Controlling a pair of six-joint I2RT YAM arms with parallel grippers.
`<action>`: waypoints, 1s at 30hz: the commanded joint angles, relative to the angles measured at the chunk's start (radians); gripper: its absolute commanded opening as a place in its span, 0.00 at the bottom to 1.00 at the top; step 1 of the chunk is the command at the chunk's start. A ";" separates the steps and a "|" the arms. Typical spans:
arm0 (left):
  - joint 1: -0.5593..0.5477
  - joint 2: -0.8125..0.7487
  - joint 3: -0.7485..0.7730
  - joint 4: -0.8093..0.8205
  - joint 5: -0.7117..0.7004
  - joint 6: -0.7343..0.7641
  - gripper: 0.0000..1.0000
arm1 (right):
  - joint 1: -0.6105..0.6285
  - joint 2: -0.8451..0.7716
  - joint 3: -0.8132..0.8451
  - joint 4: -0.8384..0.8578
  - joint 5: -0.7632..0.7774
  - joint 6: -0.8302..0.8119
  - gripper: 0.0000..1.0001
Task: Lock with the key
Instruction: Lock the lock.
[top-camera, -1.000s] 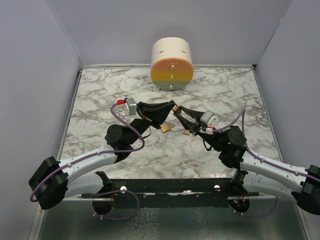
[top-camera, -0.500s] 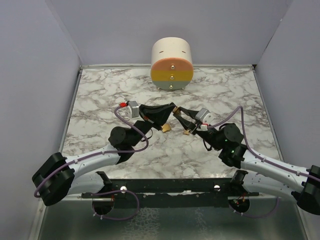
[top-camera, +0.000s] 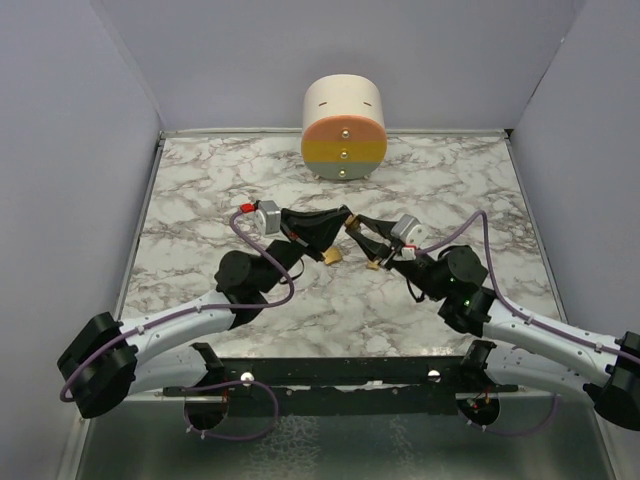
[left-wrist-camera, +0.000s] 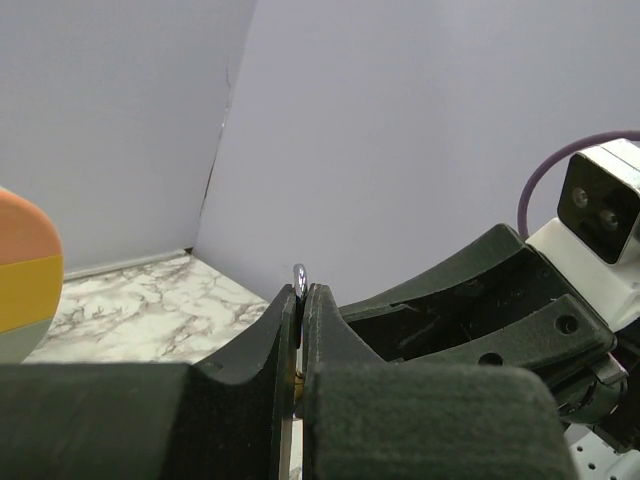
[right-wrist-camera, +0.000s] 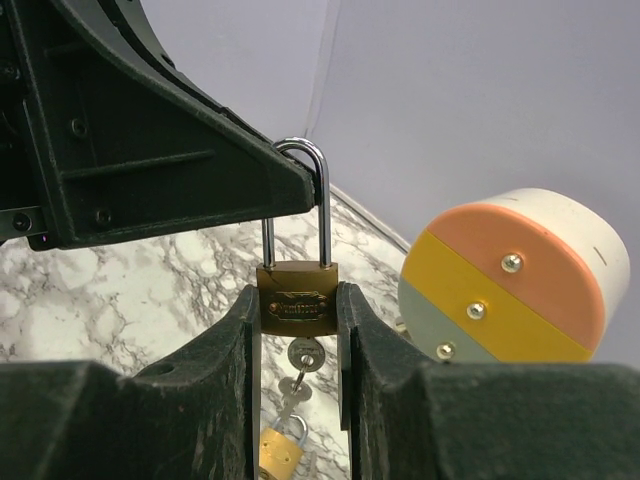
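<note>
Padlock, small brass body w/ curved steel shackle (right-wrist-camera: 297, 305), hung upright in mid-air over the white marbled tabletop (top-camera: 200, 190), approx. mid-workspace, between the two arms. Right gripper (right-wrist-camera: 297, 295) was clamped on the brass body, one black finger flat against each side. Left gripper (left-wrist-camera: 301, 295) was pinched together on the shackle's top, w/ only a sliver of bright metal showing betw. its fingers. Small silver key (right-wrist-camera: 303, 355) sat in the keyway underneath, w/ a second key dangling from it.

Handling, as a judgement: lock looked rigid, dense for its size and smooth-sided, so it could twist or slip in a loose grip. Flat body faces seemed the surest hold. Key head was the part to pinch and turn, but it looked thin and fiddly.

Unclear: whether the shackle was latched, since one leg sat partly behind the left finger. Small brass piece (right-wrist-camera: 280, 445) below the keys was cut off by the frame edge, and I couldn't tell if it was hanging or lying on the table. Striped cream, orange, yellow and grey-green drum (top-camera: 343, 128) stood well behind, by the back wall.
</note>
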 joint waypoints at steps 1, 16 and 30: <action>-0.065 -0.047 0.008 -0.395 0.148 0.053 0.00 | 0.012 -0.040 0.096 0.206 -0.043 0.049 0.04; 0.032 -0.217 0.129 -0.561 0.005 0.246 0.00 | 0.012 0.021 0.016 -0.042 0.074 0.184 0.45; 0.375 -0.272 0.129 -0.617 0.352 0.114 0.00 | -0.014 0.115 -0.011 -0.001 -0.034 0.254 0.30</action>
